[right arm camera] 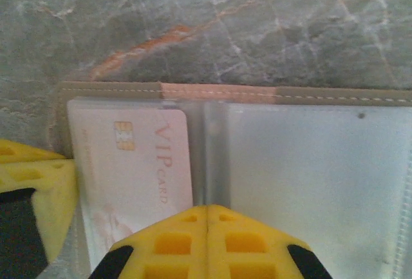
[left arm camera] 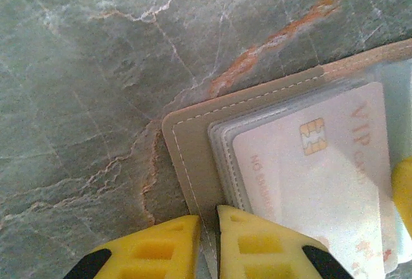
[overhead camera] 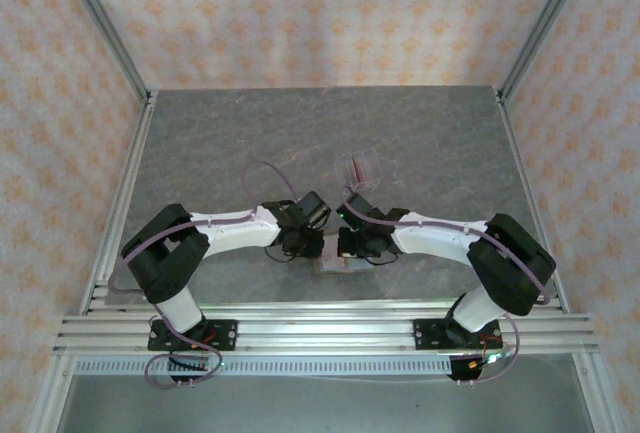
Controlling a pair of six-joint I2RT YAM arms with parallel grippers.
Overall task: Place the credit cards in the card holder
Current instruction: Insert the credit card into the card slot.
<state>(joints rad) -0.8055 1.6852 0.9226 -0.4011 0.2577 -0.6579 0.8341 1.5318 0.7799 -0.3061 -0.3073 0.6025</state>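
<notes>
The wallet (overhead camera: 335,264) is lying open on the grey table (overhead camera: 240,123), close to the near edge, right between the two arms. Its tan border is showing all around and its clear pockets are facing up. The left gripper (left arm camera: 209,220) is reaching down at the wallet's left end. Its yellow fingers (left arm camera: 257,243) are standing very close together, with just a thin slit between them. The wallet's tan edge is running into that slit, so the gripper is pinching that edge. The right gripper (right arm camera: 207,213) is sitting over the middle of the wallet, where the two halves are meeting. Its fingers are pressing tight against each other and are holding nothing. I cannot tell if the tips are touching the wallet. A pale pink card (right arm camera: 132,163) with a gold chip and the words VIP CARD is lying in the left half of the wallet. It is looking hazy, as if it is sitting under the clear plastic. One long side of it is lying just beside the middle fold. The right half is showing plain clear pockets. Farther back on the table, well apart from the wallet, a clear rack (overhead camera: 352,175) is standing, with what look like red cards (overhead camera: 368,166) sitting in it.
</notes>
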